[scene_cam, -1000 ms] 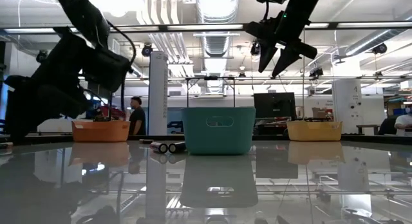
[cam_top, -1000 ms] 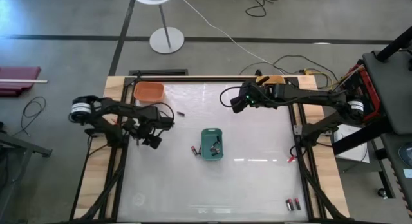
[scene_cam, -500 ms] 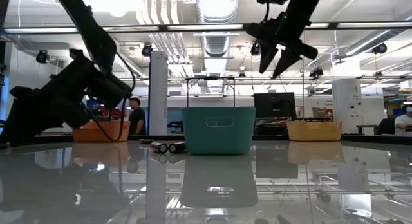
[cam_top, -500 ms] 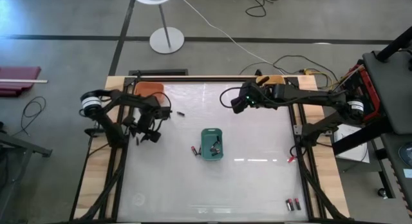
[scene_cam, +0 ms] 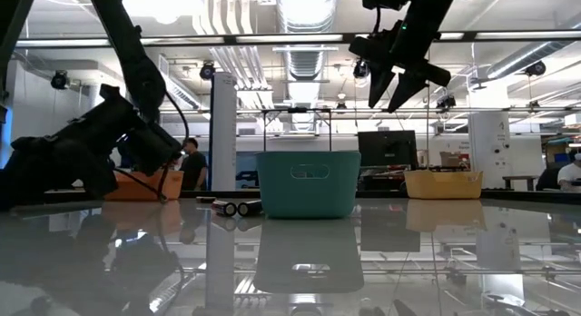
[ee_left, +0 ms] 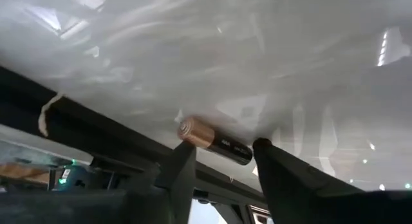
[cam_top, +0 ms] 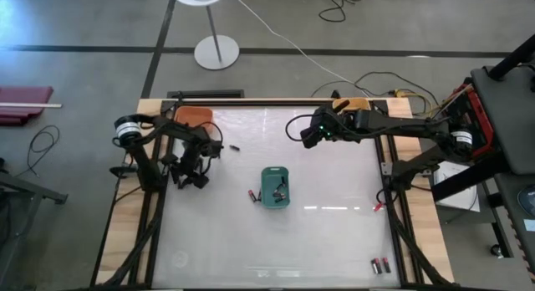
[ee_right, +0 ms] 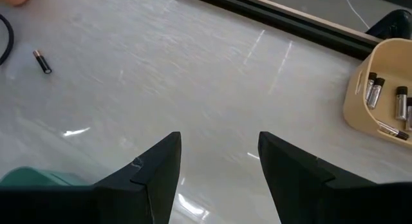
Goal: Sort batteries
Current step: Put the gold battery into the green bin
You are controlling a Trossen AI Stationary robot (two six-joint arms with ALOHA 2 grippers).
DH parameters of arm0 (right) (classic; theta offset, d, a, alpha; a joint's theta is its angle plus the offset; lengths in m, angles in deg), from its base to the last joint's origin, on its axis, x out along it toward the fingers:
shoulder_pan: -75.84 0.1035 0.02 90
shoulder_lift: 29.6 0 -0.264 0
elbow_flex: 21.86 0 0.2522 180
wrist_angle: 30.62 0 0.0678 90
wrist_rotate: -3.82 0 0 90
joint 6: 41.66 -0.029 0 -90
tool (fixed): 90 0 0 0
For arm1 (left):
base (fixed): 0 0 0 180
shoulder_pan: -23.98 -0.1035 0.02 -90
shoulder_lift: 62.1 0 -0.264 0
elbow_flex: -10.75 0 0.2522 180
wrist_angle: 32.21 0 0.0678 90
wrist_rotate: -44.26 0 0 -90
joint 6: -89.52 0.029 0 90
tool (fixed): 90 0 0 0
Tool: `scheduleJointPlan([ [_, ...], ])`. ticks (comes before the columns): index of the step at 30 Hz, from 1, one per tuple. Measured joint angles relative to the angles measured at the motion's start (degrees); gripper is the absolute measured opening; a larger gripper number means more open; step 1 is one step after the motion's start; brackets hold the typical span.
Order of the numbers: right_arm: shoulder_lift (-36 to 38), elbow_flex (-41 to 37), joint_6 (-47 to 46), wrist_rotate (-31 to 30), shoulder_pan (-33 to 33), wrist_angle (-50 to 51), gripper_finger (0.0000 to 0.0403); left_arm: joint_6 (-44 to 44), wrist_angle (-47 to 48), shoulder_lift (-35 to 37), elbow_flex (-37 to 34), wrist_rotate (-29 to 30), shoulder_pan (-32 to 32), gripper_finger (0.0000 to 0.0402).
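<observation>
Open around a copper-ended battery that lies on the table, not yet held, the left gripper hangs low over the left edge of the table, just near of the orange bin that stands in the far left corner; in the left wrist view the cell lies on the glass at the tips of the two wide-open dark fingers, its copper end towards one finger and its black body towards the other. Over at the far middle, the right gripper hovers high above the glass with its jaws wide apart and nothing between them, as the right wrist view shows, and the low view puts it well above the bins. A teal bin stands at the middle of the table with a few batteries inside, and another cell lies on the glass just to its left. One small battery rests alone between the orange bin and the teal one, also seen in the right wrist view. The yellow bin sits at the far edge, right of the middle, with several silvery cells in it. Two more batteries lie side by side at the near right corner. Behind the table, a person stands in the room.
</observation>
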Motion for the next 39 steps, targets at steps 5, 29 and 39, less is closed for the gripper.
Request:
scheduleJointPlan([
  [5, 0.0, 0.0, -0.02, 0.0, 0.0, 0.0, 0.0201, 2.27, -0.79, 1.17, 0.88, 1.12, 0.16, 0.0071],
  [29, 8.74, 6.72, 1.9, -4.53, 7.07, -2.58, 0.0201, 11.64, -10.01, 16.58, 1.21, 4.23, 4.41, 0.001],
  [39, 8.23, 7.34, 0.16, -4.61, 7.13, -3.45, 0.0201, 8.97, -22.87, 18.65, 0.88, 5.37, 11.66, 0.001],
])
